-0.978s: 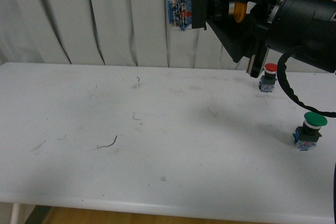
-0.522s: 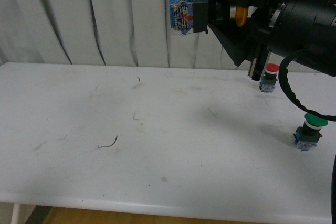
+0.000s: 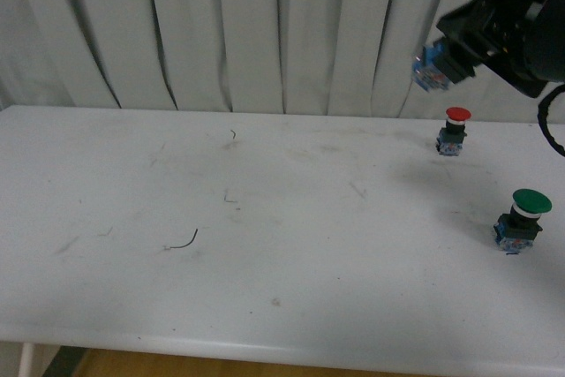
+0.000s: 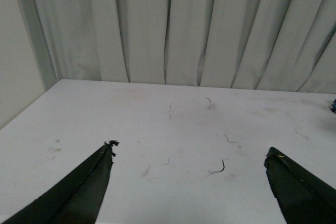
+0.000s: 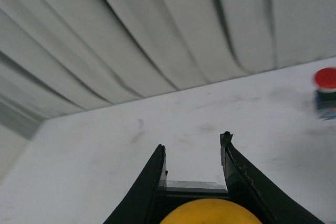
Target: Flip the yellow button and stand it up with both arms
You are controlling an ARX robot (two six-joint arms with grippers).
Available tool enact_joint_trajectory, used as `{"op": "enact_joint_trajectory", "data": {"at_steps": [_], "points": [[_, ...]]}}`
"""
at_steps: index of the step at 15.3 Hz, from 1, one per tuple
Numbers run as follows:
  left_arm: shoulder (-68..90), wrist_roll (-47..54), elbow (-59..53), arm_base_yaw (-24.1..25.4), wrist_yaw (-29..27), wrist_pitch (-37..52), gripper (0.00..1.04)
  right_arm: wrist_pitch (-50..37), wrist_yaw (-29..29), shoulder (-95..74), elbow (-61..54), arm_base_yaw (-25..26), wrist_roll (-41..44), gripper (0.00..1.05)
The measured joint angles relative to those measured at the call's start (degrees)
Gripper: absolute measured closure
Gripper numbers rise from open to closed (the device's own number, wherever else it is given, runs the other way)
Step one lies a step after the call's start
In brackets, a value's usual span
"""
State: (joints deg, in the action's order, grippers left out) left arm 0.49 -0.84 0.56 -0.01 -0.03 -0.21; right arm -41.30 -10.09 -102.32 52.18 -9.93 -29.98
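- The yellow button [image 3: 431, 66] is held in the air by the right gripper [image 5: 193, 140], at the upper right of the front view, in front of the curtain [image 3: 221, 33] and well above the table [image 3: 265, 262].
- In the right wrist view the gripper's two black fingers [image 5: 153, 182] are closed narrowly on the button, and the yellow cap is seen between them at the base.
- From the front only the blue block end of the button is shown, turned toward the left; any marking on it is too blurred to be read.
- The rest of the button is covered by the black right arm [image 3: 516, 24].
- The red button [image 3: 454, 130] is stood upright on the table, below the held button and apart from it.
- The green button [image 3: 519, 218] is stood upright nearer the table's front and right edge.
- A small curved wire scrap [image 3: 183, 241] is seen on the table's left half.
- The left gripper [image 4: 190, 149] is held wide apart above the table, with nothing between its fingers.
- Compared with half a second ago, the right arm is drawn back toward the upper right corner, and the button is carried from near the top centre to just above the red button; the red and green buttons are unmoved.
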Motion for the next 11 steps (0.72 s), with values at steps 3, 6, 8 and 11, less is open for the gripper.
{"op": "enact_joint_trajectory", "data": {"at_steps": [3, 6, 8, 11], "points": [[0.0, 0.04, 0.0, 0.0, 0.0, 0.0, 0.07, 8.9, 4.59, -0.85, 5.7, 4.9, 20.17, 0.73], [0.0, 0.04, 0.0, 0.0, 0.0, 0.0, 0.07, 14.56, 5.53, -3.54, 10.4, 7.93, 27.78, 0.73], [0.0, 0.04, 0.0, 0.0, 0.0, 0.0, 0.07, 16.81, 4.83, -5.86, 13.31, 9.68, 29.73, 0.73], [0.0, 0.04, 0.0, 0.0, 0.0, 0.0, 0.07, 22.29, 2.4, -10.6, 20.17, 13.73, 31.04, 0.73]]}}
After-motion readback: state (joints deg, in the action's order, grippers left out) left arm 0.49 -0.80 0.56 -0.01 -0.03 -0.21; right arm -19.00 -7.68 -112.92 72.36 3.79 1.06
